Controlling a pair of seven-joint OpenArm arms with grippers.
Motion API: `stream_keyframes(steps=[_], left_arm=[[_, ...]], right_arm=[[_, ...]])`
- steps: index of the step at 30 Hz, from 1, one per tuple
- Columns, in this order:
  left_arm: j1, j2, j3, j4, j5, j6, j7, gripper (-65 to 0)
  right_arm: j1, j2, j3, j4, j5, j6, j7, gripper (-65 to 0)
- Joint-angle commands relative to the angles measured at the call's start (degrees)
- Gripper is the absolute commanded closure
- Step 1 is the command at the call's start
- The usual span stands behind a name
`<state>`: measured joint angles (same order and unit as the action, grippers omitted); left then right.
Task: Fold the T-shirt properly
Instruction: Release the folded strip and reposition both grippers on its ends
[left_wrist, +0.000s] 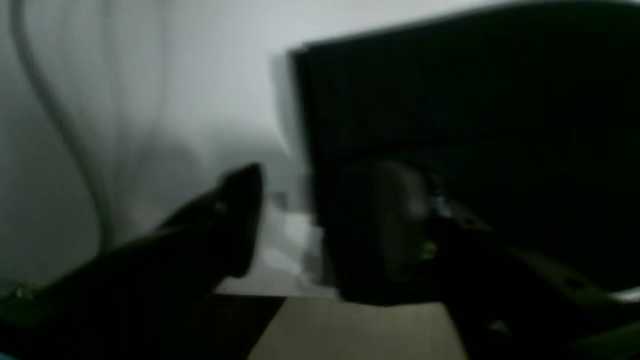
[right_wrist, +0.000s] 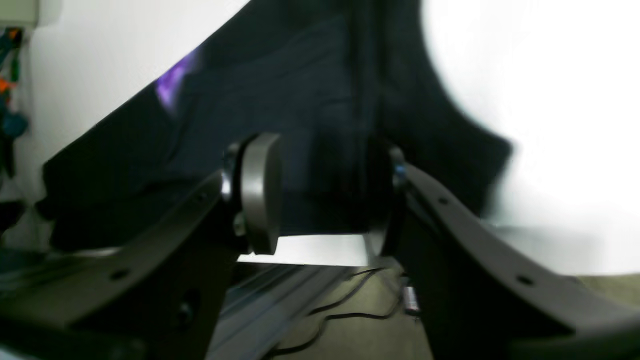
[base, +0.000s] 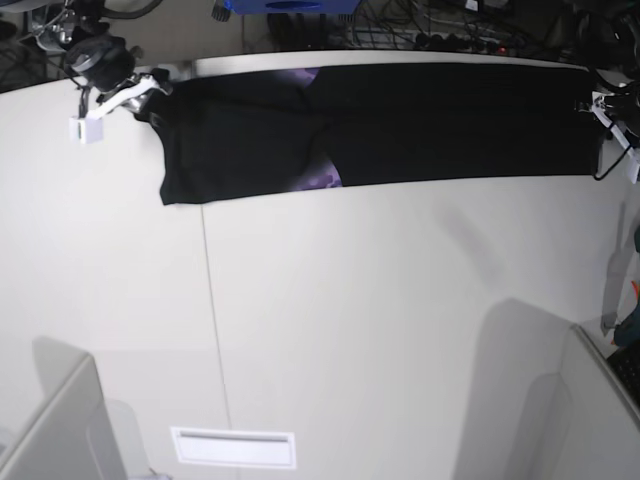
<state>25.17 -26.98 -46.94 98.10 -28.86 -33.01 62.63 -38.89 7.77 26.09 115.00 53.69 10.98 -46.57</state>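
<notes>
From the base view I saw the T-shirt (base: 400, 120) as a long, flat band of soft black cloth along the far edge of the pale, smooth counter (base: 350, 320), with small purple patches peeking at its folds. The right gripper (base: 150, 95) sat at one end near a far corner, the left gripper (base: 600, 105) at the other.

The right wrist view showed its round grey fingers (right_wrist: 257, 192) set apart, dark cloth between them, though I couldn't tell whether they pinched it. The left wrist view was dim and blurred; its fingers (left_wrist: 240, 215) stood apart at the shirt's straight edge.
</notes>
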Motion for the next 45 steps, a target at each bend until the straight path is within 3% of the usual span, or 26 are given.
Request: stream_keyframes(steps=[1,4,6,7,8,11,14,17,23,29,34,41,45], left_arm=[[0.2,-1.2,-2.6,1.1,-0.4,0.2,-0.4,-39.2],[0.4,-0.7,-6.4,3.0,-0.5,0.1,-0.4,-31.9],[0.7,2.1,-7.3,5.1,-0.5,0.1,-0.4,-15.0],[0.7,3.6,-7.4,5.9,-0.2,0.1,-0.3,-2.3],[0.8,4.8,-7.2,6.1,0.2,0.1,-0.3,0.0],[0.8,7.4,-6.6,4.8,0.2,0.2,-0.2,0.0],[0.5,7.5,-1.0,2.2,1.8,0.4,-0.4,0.0],[-0.8,7.9,3.5,0.0,8.0,0.4,-0.6,0.0],[-5.3,13.0,10.2,-1.3,19.1,0.4,-4.9,0.0],[-11.4,17.5,16.2,-1.3,27.1,0.4,-5.5,0.0],[-16.9,21.0,17.1,-1.3,32.3,0.4,-5.5,0.0],[-24.1,24.3,17.2,-2.4,37.7,0.4,-5.4,0.0],[-24.5,24.0,16.4,-0.5,36.1,0.4,-2.2,0.0]], right_arm=[[-0.2,0.4,1.7,0.7,0.1,0.4,1.0,-26.1],[0.0,0.4,2.8,0.8,-0.7,1.6,2.1,-23.4],[0.3,0.7,1.5,0.8,-0.8,6.0,3.1,-13.2],[1.2,0.9,-0.5,0.7,-1.1,8.4,2.9,-5.3],[2.1,1.0,-2.4,0.6,-1.9,10.2,2.3,0.0],[5.4,0.4,-6.7,-0.7,-7.8,9.4,-0.8,0.0],[8.9,-1.7,-8.3,-4.2,-13.5,9.3,-1.7,0.0],[11.8,-3.2,-8.5,-7.7,-18.1,9.3,-1.9,0.0],[16.6,-4.8,-7.8,-15.8,-26.0,9.3,-1.4,0.0],[21.8,-4.7,-1.1,-24.8,-29.6,8.8,2.7,0.0],[25.4,-4.4,5.3,-28.7,-32.7,8.8,4.1,0.0],[27.8,-4.6,6.5,-28.5,-32.8,8.8,3.7,0.0],[27.2,-4.8,6.6,-26.2,-32.6,8.8,3.9,0.0]])
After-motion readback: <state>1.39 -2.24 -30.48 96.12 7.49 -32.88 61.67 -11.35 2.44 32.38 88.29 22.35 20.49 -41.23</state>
